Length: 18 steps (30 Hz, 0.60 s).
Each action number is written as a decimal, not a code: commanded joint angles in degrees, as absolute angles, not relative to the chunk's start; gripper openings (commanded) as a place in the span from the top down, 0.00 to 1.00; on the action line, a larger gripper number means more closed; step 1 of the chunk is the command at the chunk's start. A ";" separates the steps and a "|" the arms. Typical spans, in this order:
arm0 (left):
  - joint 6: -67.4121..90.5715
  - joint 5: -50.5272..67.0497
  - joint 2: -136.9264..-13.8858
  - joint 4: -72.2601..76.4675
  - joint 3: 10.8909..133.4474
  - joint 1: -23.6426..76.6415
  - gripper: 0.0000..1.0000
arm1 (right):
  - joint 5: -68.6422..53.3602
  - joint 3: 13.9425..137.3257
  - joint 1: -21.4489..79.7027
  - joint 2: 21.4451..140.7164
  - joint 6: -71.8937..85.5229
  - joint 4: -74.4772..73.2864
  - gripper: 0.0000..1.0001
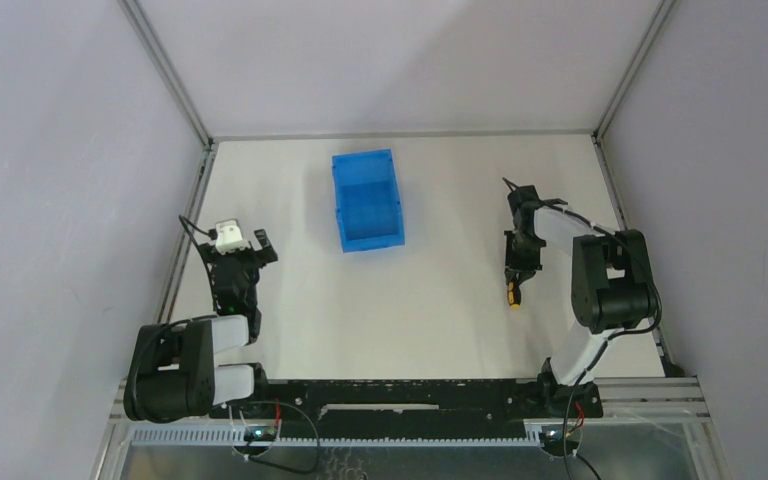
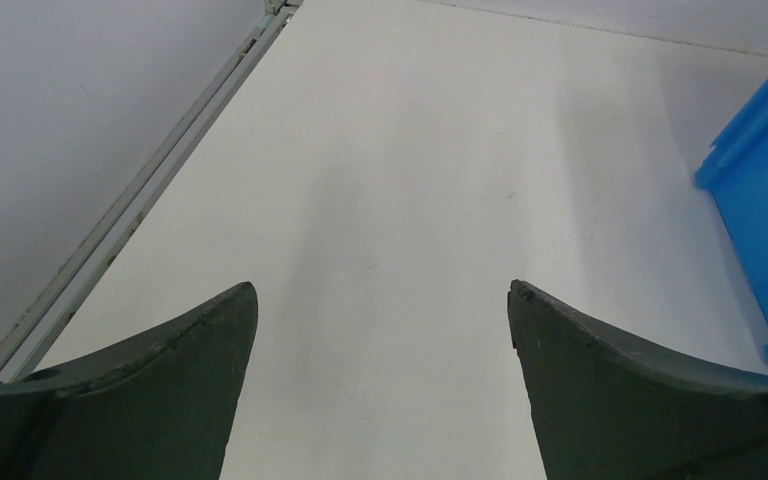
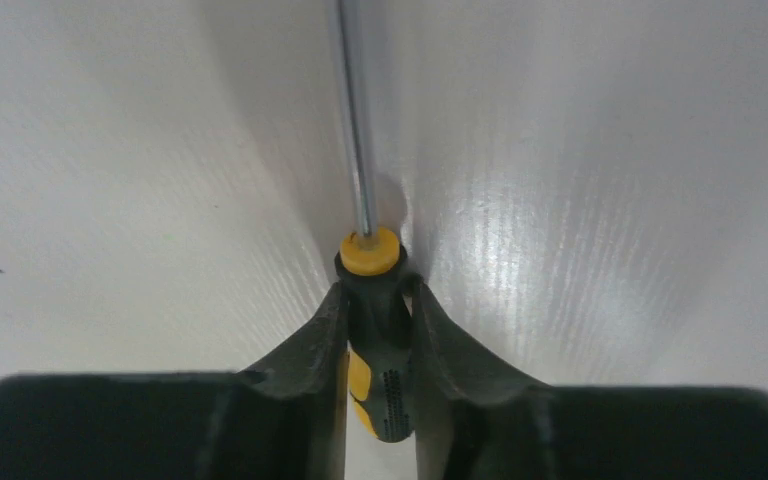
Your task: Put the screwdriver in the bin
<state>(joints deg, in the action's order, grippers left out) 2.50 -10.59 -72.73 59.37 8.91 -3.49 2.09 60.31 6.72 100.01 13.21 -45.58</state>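
Pinching with the right gripper (image 3: pixel 375 290): jaws pressed in from both sides on the handle of the screwdriver (image 3: pixel 370 252). Stubby grip, black with yellow-orange patches and a dotted texture, capped by a round yellow collar; beyond that a thin bright metal shaft, running straight away from the wrist camera and out past the top edge. Low over the white table (image 1: pixel 410 320), soft shadow beside the shaft; cannot tell whether touching or just clear. From above, only the yellow butt end peeking out below the fingers, on the right side of the table, well apart from the bin (image 1: pixel 340 200). Bright blue and rectangular, upright walls, sitting toward the far middle. Over on the left, left gripper (image 2: pixel 381 290) hanging with jaws spread wide, bare table between them, a corner of blue wall at the right of its view. Underneath it all, a matte white surface faintly streaked with glare; around it, aluminium rails (image 1: pixel 186 250) and plain pale grey walls (image 1: pixel 60 150).
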 commanded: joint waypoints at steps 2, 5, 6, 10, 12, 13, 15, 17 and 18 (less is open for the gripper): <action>1.58 -11.01 -72.24 60.91 10.94 -3.16 0.00 | 5.50 60.37 6.75 101.12 12.52 -44.15 1.00; 1.57 -11.03 -72.20 60.91 10.90 -3.16 0.00 | 7.26 66.38 6.45 99.07 11.88 -49.22 1.00; 1.57 -11.06 -72.21 60.91 10.94 -3.16 0.00 | 7.43 69.07 6.11 98.67 11.65 -51.42 1.00; 1.58 -11.04 -72.18 60.91 10.90 -3.18 0.00 | 7.86 82.98 4.13 99.46 10.72 -60.79 1.00; 1.58 -10.99 -72.16 60.91 10.96 -3.17 0.00 | 8.63 89.93 3.27 101.54 10.64 -65.37 1.00; 1.58 -11.05 -72.11 60.91 10.98 -3.17 0.00 | 8.86 93.30 3.03 102.68 10.55 -67.37 1.00; 1.58 -11.03 -72.20 60.91 10.91 -3.16 0.00 | 9.48 99.84 2.90 105.00 10.34 -70.80 1.00; 1.58 -11.03 -72.18 60.91 10.90 -3.16 0.00 | 9.82 106.08 2.89 107.39 10.47 -73.67 1.00; 1.56 -10.99 -72.24 60.91 10.93 -3.16 0.00 | 9.65 108.86 2.90 108.61 10.72 -74.63 1.00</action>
